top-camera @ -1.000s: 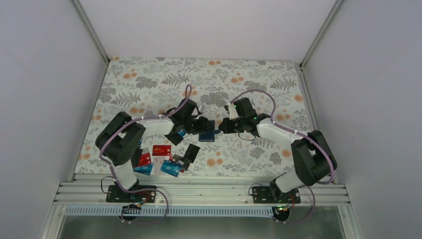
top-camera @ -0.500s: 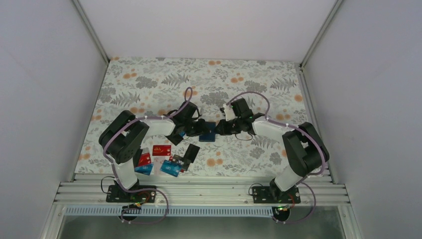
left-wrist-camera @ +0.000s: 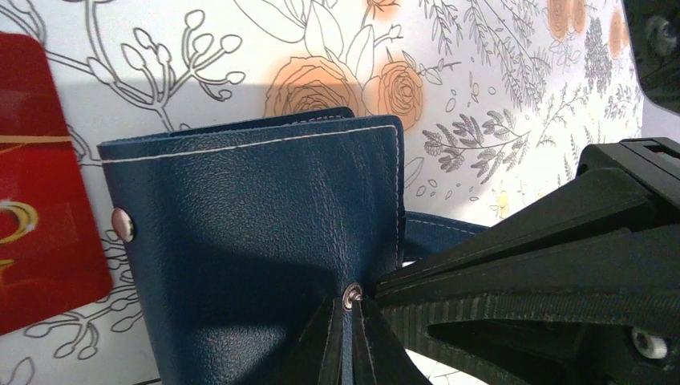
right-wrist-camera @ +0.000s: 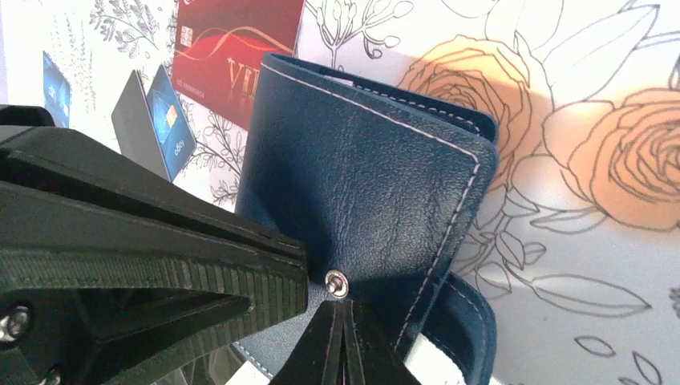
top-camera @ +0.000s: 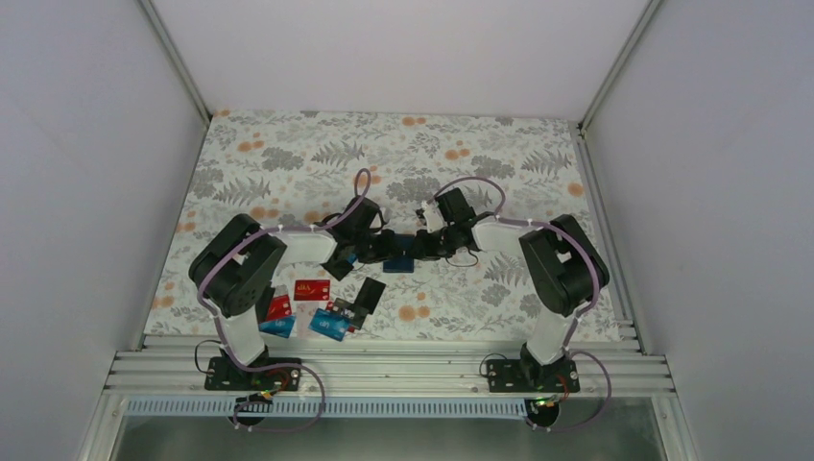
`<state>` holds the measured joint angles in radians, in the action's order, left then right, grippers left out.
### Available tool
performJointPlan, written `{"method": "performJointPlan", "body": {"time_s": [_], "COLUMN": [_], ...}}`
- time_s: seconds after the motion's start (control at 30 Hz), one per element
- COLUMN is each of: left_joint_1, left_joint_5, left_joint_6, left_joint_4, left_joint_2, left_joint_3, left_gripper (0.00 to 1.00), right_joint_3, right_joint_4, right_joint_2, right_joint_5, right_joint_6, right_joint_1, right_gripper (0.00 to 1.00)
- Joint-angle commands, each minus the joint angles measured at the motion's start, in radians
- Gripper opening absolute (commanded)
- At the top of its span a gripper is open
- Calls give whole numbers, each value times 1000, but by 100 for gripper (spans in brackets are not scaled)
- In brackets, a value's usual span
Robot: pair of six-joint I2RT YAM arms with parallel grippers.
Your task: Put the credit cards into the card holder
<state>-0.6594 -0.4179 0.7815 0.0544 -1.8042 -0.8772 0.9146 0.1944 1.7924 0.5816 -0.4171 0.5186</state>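
The navy card holder (top-camera: 399, 262) lies on the floral mat, between my two grippers. In the left wrist view the card holder (left-wrist-camera: 257, 224) fills the middle, and my left gripper (left-wrist-camera: 350, 341) is shut on its near edge by a snap stud, with blue leather showing between the tips. My right gripper (right-wrist-camera: 342, 341) is shut at the same edge of the card holder (right-wrist-camera: 361, 176). From above, the left gripper (top-camera: 382, 250) and right gripper (top-camera: 418, 246) meet over it. Red (top-camera: 312, 289), light blue (top-camera: 327, 325) and black (top-camera: 370, 290) credit cards lie near the front left.
A red card (right-wrist-camera: 232, 48) and light blue cards (right-wrist-camera: 168, 120) lie to the left of the card holder. The other arm's finger (left-wrist-camera: 561, 265) crowds the right of the left wrist view. White walls enclose the floral mat (top-camera: 288, 163). A metal rail (top-camera: 384, 370) runs along the front.
My right gripper has come down at the card holder, and its arm has folded in closer. The left gripper has stayed at the card holder.
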Motion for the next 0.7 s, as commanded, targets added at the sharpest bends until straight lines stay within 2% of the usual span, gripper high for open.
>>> {"method": "performJointPlan", "body": {"time_s": [0.0,0.67], "left_joint_1": [-6,-6], "left_joint_5": [39,91], "left_joint_6": [-15,-153], "left_joint_4": [-10,-182], "left_joint_2": [23,146], "left_joint_3": [24,-28], "left_gripper": [7,2], "right_joint_3": [26,24], "right_joint_4": [-6,7], "right_joint_2": [45,109], "right_joint_5": [-14,-61], "right_joint_6": [16,28], "right_joint_1": [4,5], "right_gripper": [4,4]}}
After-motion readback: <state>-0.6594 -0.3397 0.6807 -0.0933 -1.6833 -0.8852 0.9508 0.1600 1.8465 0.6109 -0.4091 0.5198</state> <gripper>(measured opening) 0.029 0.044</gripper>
